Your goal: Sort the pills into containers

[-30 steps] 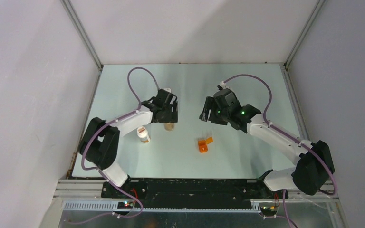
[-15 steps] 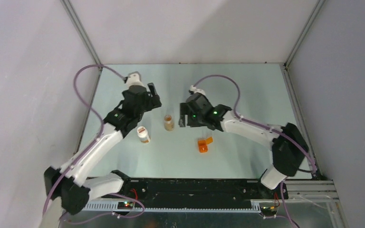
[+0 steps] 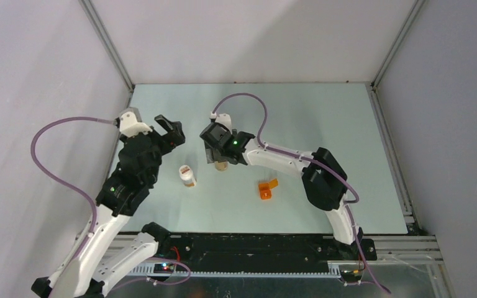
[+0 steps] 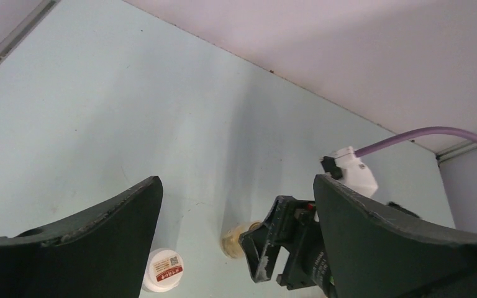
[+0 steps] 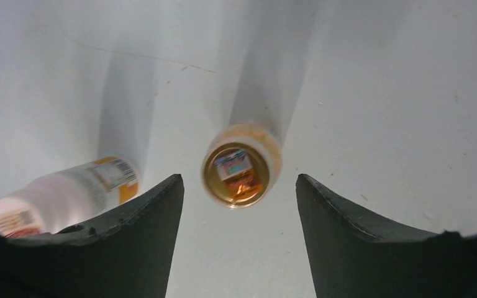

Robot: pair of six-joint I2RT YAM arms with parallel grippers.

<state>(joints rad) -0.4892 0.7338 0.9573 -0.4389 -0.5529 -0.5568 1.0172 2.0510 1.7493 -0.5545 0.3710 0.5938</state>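
Pale table (image 3: pixel 323 112), grey walls (image 3: pixel 254 37)

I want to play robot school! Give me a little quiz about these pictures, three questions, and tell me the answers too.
1. Which one hovers over the amber bottle? A) the left one B) the right end effector
2. True or false: the amber bottle is open at the top.
3. How many bottles stand on the table?
Key: 1 B. 2 False. 3 Two: the amber bottle and the white bottle.
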